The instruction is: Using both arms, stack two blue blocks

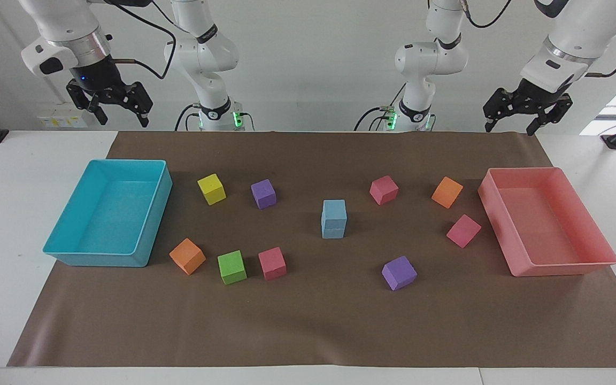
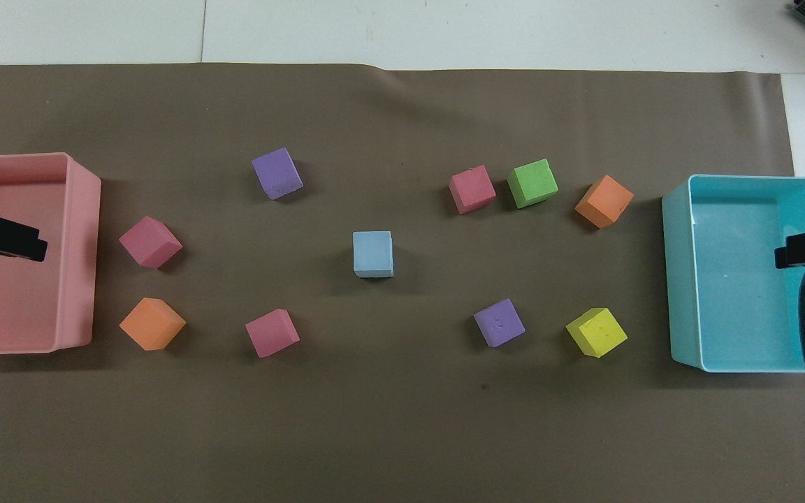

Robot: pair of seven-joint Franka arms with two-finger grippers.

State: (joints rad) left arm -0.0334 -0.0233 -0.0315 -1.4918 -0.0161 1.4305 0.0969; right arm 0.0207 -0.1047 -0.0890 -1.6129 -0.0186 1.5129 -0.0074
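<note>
Hanging raised at the robots' edge of the table, the left gripper [image 1: 522,112] is waiting with fingers spread and empty above the pink tray [image 1: 580,264], while the right gripper [image 1: 110,104] is hanging likewise open and empty above the turquoise tray [image 1: 99,259]. Farther out, at mid-mat, the two blue blocks [image 1: 334,218] are standing stacked one on the other, apart from the surrounding coloured cubes and well apart from both grippers.

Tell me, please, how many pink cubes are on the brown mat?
3. One pink cube lies beside the green cube; a second lies beside the orange cube; a third lies beside the pink tray. None seems hidden.
</note>
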